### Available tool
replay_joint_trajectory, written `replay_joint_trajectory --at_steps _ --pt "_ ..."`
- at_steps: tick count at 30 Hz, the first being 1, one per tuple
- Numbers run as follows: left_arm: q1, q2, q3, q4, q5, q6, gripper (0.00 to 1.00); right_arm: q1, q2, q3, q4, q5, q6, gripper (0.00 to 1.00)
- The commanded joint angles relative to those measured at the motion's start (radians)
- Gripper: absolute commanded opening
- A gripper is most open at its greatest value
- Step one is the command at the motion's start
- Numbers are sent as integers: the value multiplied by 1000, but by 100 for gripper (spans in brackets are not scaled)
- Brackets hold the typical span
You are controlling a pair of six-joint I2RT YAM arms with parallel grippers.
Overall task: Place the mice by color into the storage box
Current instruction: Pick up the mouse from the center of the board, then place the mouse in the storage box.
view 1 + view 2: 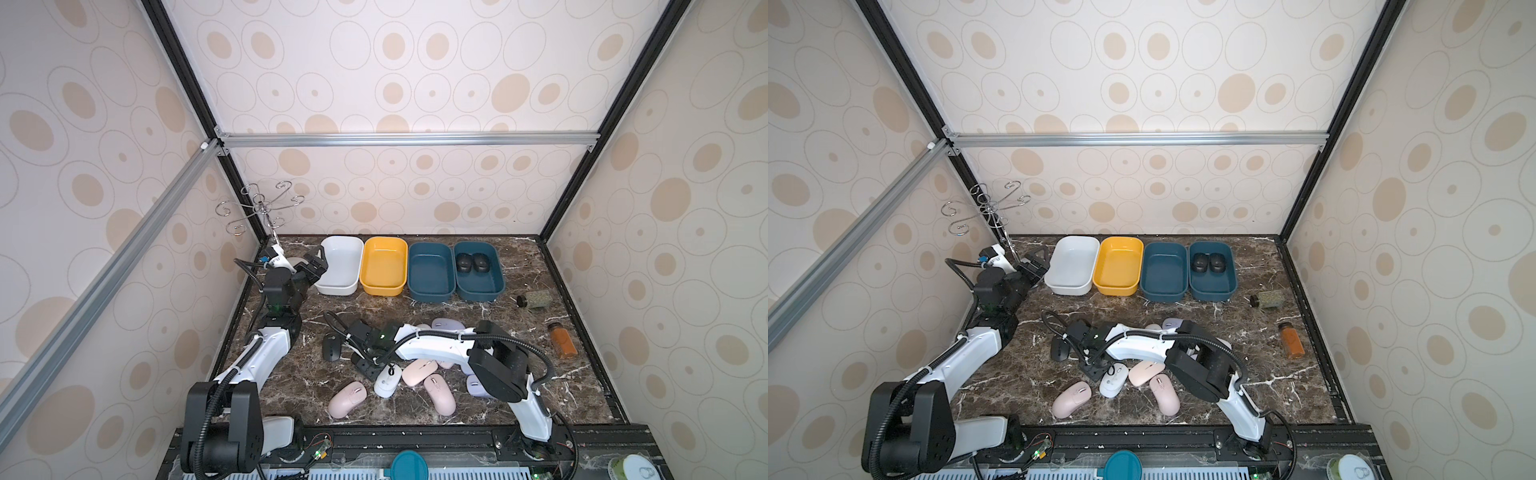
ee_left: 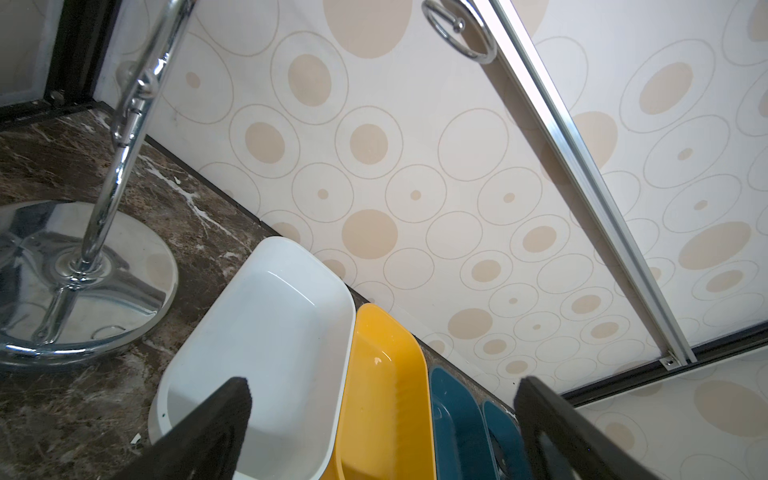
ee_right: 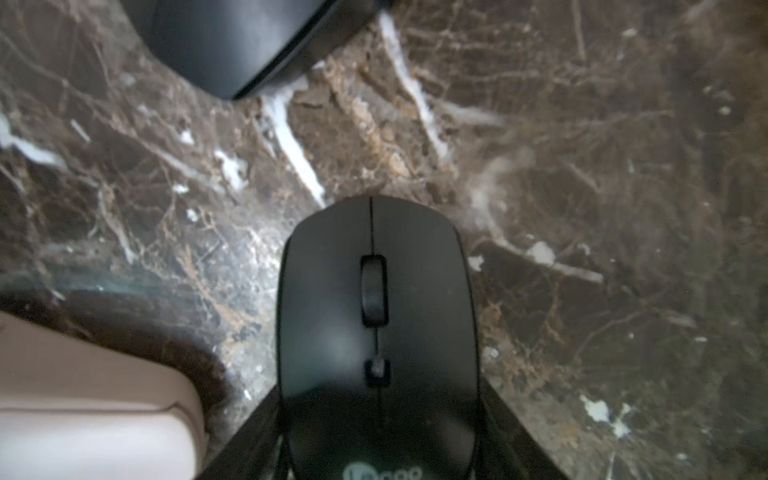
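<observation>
**Item:** black mouse [image 3: 376,332].
**Location:** lay low at the worktop [image 3: 582,166], well apart from the yellow box [image 1: 382,289] on the robot's side, among unsorted mice [image 1: 419,370]. Whether it was lifted could not be told.
**Right gripper** [image 3: 380,388]: fingers [image 3: 241,449] were closed against its two long flanks, toward the rear.
**Left gripper** [image 2: 382,415]: fingers stood spread wide and empty by the white box [image 2: 266,316] adjoining the yellow box.
**Handling (judged):** light and rigid, with a smooth shell that was probably slippery. The domed top offered no purchase, so the flanks near mid-length suited best.
**Destination (judged):** teal box [image 1: 478,296], two along from the yellow box, which already held two black ones.
</observation>
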Motion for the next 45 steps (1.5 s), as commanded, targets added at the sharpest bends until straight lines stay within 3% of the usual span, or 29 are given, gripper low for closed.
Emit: replay_joint_trajectory --at_steps 1,8,13,18,24,28,34,45 --pt "6 12 2 40 25 -18 100 -16 14 -2 11 -1 -12 56" --pt "7 20 8 55 54 -19 100 -20 -106 -15 30 62 1 50" --pt "6 39 16 80 109 -22 100 -85 -192 1 19 154 39 49" --pt "-31 96 30 108 181 -57 100 -224 -260 -11 5 241 57 49" --pt "-201 178 49 132 255 -74 100 -441 -319 -41 19 277 65 49" --pt "-290 225 67 148 315 -77 100 -593 -306 -53 36 292 94 48" --pt "-313 251 75 152 334 -77 100 -774 -227 -51 66 243 152 47" --pt "-313 254 79 141 332 -72 100 -894 -36 53 9 123 137 47"
